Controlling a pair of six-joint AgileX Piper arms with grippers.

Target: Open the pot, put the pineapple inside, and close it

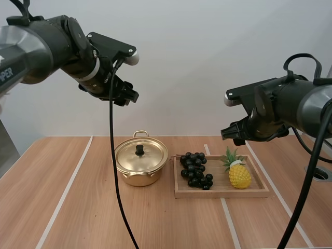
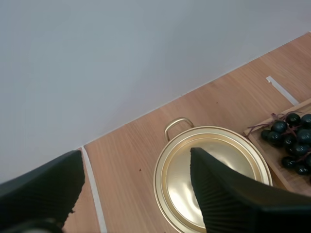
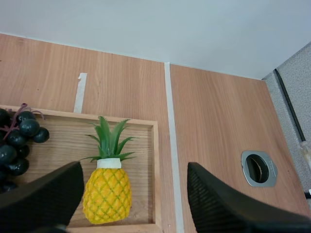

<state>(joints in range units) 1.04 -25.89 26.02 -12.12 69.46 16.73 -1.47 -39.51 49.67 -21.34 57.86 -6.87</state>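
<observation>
Left claw [image 2: 135, 162] wide open, empty, aimed at lidded gold metal pot [image 1: 141, 155] — right claw [image 3: 135, 170] likewise above yellow leafy-topped pineapple [image 3: 107, 194], probably pre-grasp.

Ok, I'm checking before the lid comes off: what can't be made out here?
Pot contents: covered by the lid, high view.
Lid knob: behind one of the left jaws, left wrist view.
Grapes: bunch cut off by the picture's edge, both wrist views.
</observation>
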